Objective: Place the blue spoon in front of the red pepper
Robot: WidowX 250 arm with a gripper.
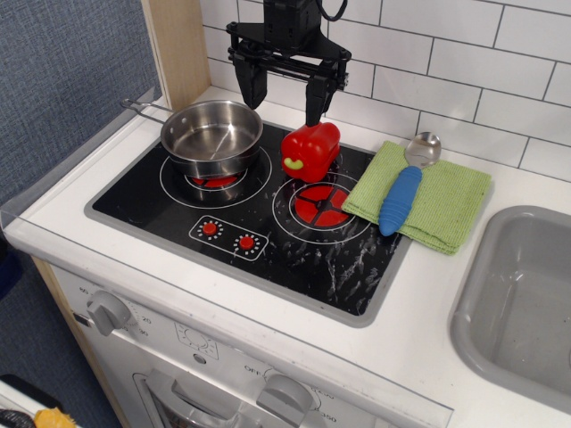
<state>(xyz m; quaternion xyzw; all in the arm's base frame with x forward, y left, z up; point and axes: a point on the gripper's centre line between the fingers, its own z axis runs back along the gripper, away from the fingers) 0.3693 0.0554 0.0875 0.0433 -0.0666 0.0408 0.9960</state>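
The blue spoon (403, 193) lies on a green cloth (428, 198) at the right of the stove, its blue handle toward the front and its silver bowl toward the back wall. The red pepper (310, 152) stands on the black stove top at the back of the right burner. My gripper (282, 96) hangs open and empty above the back of the stove, between the pot and the pepper, its right finger just above and behind the pepper.
A steel pot (212, 135) with a long handle sits on the left burner. A grey sink (526, 303) is at the right. The white tiled wall (464, 71) runs behind. The right burner's red marking (321, 207) lies in front of the pepper.
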